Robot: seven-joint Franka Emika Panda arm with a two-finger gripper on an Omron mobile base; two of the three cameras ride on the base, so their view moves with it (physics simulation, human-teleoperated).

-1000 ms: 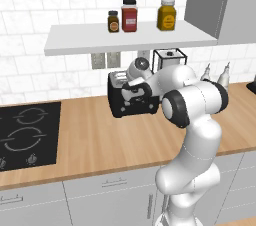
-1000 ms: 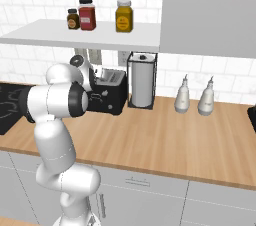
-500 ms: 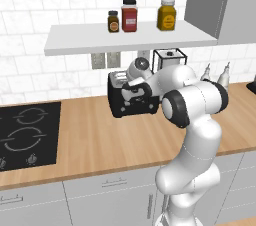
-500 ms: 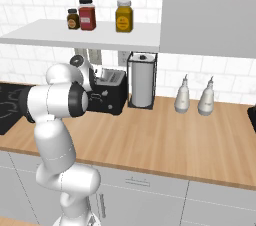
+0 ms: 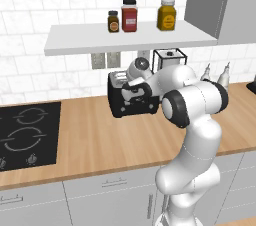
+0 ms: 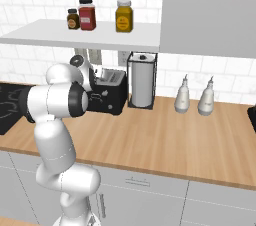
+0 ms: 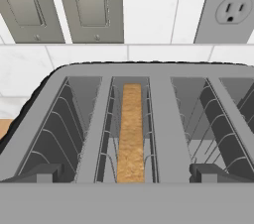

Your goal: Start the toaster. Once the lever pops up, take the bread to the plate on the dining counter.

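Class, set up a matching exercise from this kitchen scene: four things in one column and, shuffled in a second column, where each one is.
Things:
1. bread
2. paper towel roll
3. three jars
4. hob

Places:
A. on the wall shelf
B. set into the counter, left of the toaster
C. upright in a toaster slot
D. in a wire holder right of the toaster

Pairs: 1-C, 2-D, 3-A, 4-B

Even, bright rendered light, no visible shadow beneath the shelf (image 5: pixel 125 37), coarse pixelation throughout.
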